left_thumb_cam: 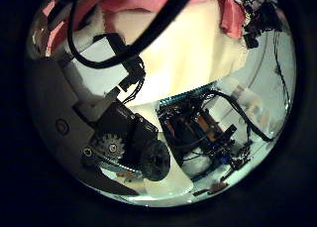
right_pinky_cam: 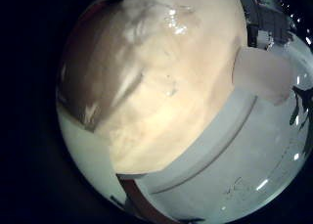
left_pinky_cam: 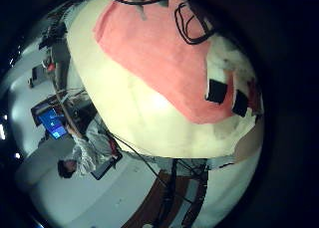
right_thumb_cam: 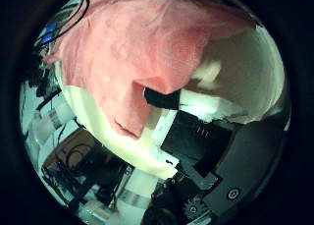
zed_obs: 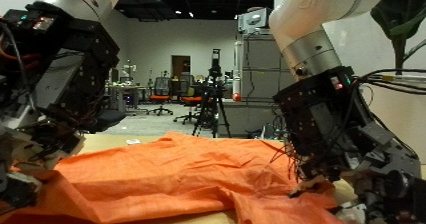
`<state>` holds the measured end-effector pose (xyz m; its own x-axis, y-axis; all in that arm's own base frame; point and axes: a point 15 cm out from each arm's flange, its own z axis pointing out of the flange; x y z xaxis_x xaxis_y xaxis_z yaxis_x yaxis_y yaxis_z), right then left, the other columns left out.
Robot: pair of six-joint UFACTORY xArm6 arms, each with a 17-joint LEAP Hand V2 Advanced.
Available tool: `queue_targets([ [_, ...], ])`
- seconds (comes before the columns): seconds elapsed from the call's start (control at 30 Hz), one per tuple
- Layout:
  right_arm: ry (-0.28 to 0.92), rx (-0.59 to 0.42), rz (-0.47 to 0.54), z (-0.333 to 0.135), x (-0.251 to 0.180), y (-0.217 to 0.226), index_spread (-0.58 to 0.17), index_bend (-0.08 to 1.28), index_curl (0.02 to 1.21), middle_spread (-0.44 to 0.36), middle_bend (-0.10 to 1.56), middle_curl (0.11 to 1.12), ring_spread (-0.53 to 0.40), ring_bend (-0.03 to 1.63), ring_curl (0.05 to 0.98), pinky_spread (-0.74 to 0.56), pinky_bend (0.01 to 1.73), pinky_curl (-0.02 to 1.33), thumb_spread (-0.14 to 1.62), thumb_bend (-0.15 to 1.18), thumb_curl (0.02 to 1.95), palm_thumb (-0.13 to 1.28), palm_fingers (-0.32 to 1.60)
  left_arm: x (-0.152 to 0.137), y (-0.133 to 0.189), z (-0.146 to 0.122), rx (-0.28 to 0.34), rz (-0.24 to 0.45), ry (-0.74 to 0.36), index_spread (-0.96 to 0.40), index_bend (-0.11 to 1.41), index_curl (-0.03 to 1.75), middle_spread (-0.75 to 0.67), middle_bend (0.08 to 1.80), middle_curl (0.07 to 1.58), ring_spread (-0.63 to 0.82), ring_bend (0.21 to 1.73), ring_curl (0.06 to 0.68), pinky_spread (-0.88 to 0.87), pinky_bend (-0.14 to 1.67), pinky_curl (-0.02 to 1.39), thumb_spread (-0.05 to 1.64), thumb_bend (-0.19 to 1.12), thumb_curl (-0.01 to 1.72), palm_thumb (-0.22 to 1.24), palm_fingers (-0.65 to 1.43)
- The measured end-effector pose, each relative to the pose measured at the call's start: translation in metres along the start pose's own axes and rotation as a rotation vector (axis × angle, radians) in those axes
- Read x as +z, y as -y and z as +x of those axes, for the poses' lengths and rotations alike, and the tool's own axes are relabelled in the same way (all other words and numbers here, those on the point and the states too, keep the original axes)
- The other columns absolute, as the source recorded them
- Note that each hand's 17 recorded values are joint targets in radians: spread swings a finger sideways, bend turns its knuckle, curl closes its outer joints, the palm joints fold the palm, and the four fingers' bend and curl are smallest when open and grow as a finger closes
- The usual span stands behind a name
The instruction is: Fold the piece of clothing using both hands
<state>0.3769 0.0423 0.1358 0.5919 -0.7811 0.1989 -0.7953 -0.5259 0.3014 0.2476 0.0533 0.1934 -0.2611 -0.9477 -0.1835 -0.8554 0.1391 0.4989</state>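
Down on the pale table (zed_obs: 233, 218), the orange garment (zed_obs: 173, 179) lies rumpled, its long axis running from under the left hand (zed_obs: 29, 149) across to the right hand (zed_obs: 349, 149). How the left hand's fingers stand cannot be told; its palm views show the cloth on the table just below it. Below the right hand, fingers (right_thumb_cam: 182, 99) rest against the cloth's edge; whether they pinch it cannot be told. No containers appear.

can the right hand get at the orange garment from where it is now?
Probably yes: the right hand hangs low at the orange garment lying on the table, fingers at the cloth's edge, nothing between them.
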Motion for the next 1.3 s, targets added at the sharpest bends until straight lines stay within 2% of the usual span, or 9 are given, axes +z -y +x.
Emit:
queue_targets([
  [0.17, 0.004, 0.043, 0.024, 0.015, -0.008, -0.012, -0.399, 0.85, 0.74, -0.221, 1.06, 0.74, -0.285, 1.16, 0.575, -0.44, 1.11, 0.59, 0.94, 0.08, 0.44, 0.99, 1.31, -0.003, -0.002, -0.001, 0.005, 0.004, 0.001, -0.77, 0.49, 1.18, -0.44, 1.17, 0.81, -0.42, 1.33, 0.516, -0.59, 1.22, 0.57, 0.88, -0.02, 0.72, 0.8, 1.15],
  [0.27, 0.011, 0.076, 0.029, 0.027, -0.013, -0.026, -0.368, 0.92, 0.78, -0.199, 1.13, 0.77, -0.263, 1.22, 0.603, -0.39, 1.17, 0.62, 0.98, 0.09, 0.48, 1.04, 1.25, -0.005, -0.004, -0.001, 0.012, 0.006, 0.001, -0.77, 0.49, 1.19, -0.44, 1.17, 0.81, -0.42, 1.33, 0.516, -0.59, 1.22, 0.57, 0.88, -0.02, 0.72, 0.8, 1.15],
  [0.43, 0.026, 0.084, -0.013, 0.024, -0.021, -0.063, -0.327, 0.97, 0.83, -0.171, 1.2, 0.79, -0.242, 1.29, 0.63, -0.35, 1.22, 0.66, 1.02, 0.07, 0.52, 1.07, 1.2, -0.009, -0.01, -0.001, 0.052, 0.011, 0.0, -0.77, 0.49, 1.19, -0.44, 1.17, 0.81, -0.42, 1.33, 0.516, -0.59, 1.22, 0.57, 0.88, -0.02, 0.72, 0.8, 1.15],
  [0.53, 0.05, 0.083, -0.022, 0.016, -0.033, -0.088, -0.311, 0.99, 0.85, -0.161, 1.21, 0.8, -0.234, 1.31, 0.638, -0.32, 1.25, 0.67, 1.03, 0.06, 0.54, 1.08, 1.17, -0.015, -0.014, 0.004, 0.127, 0.041, 0.0, -0.77, 0.49, 1.19, -0.44, 1.17, 0.81, -0.42, 1.33, 0.517, -0.59, 1.22, 0.57, 0.88, -0.02, 0.72, 0.8, 1.15],
  [0.67, 0.107, 0.075, 0.02, -0.001, -0.051, -0.108, -0.295, 1.0, 0.86, -0.151, 1.24, 0.8, -0.229, 1.32, 0.644, -0.3, 1.26, 0.69, 1.04, 0.05, 0.57, 1.1, 1.16, -0.027, -0.018, 0.014, 0.174, 0.092, -0.019, -0.77, 0.49, 1.2, -0.44, 1.17, 0.81, -0.42, 1.33, 0.517, -0.59, 1.22, 0.57, 0.89, -0.02, 0.72, 0.8, 1.15],
  [0.77, 0.149, 0.077, 0.059, -0.015, -0.064, -0.123, -0.286, 1.01, 0.87, -0.145, 1.24, 0.8, -0.225, 1.33, 0.645, -0.29, 1.27, 0.69, 1.04, 0.04, 0.59, 1.11, 1.17, -0.038, -0.023, 0.014, 0.183, 0.095, -0.022, -0.77, 0.48, 1.2, -0.44, 1.17, 0.81, -0.42, 1.33, 0.517, -0.59, 1.22, 0.57, 0.88, -0.02, 0.72, 0.8, 1.15],
  [0.9, 0.154, 0.109, 0.135, -0.011, -0.091, -0.123, -0.275, 1.01, 0.87, -0.142, 1.26, 0.79, -0.218, 1.34, 0.642, -0.29, 1.26, 0.69, 1.03, 0.02, 0.62, 1.13, 1.18, -0.056, -0.032, 0.009, 0.195, 0.077, -0.026, -0.77, 0.48, 1.21, -0.44, 1.17, 0.81, -0.42, 1.33, 0.517, -0.6, 1.22, 0.56, 0.88, -0.02, 0.72, 0.8, 1.15],
  [1.07, 0.127, 0.183, 0.235, 0.026, -0.144, -0.111, -0.27, 1.02, 0.87, -0.138, 1.27, 0.78, -0.212, 1.35, 0.636, -0.29, 1.26, 0.69, 1.01, 0.0, 0.65, 1.14, 1.19, -0.081, -0.036, -0.002, 0.19, 0.085, -0.03, -0.77, 0.47, 1.21, -0.44, 1.17, 0.81, -0.42, 1.33, 0.516, -0.6, 1.22, 0.56, 0.88, -0.02, 0.71, 0.8, 1.15],
  [1.3, 0.153, 0.269, 0.309, 0.057, -0.191, -0.08, -0.262, 1.03, 0.86, -0.134, 1.28, 0.76, -0.206, 1.36, 0.627, -0.28, 1.26, 0.68, 0.98, -0.01, 0.68, 1.16, 1.2, -0.1, -0.032, -0.022, 0.176, 0.087, -0.045, -0.77, 0.46, 1.22, -0.44, 1.17, 0.81, -0.42, 1.32, 0.514, -0.6, 1.22, 0.56, 0.88, -0.02, 0.71, 0.79, 1.15],
])
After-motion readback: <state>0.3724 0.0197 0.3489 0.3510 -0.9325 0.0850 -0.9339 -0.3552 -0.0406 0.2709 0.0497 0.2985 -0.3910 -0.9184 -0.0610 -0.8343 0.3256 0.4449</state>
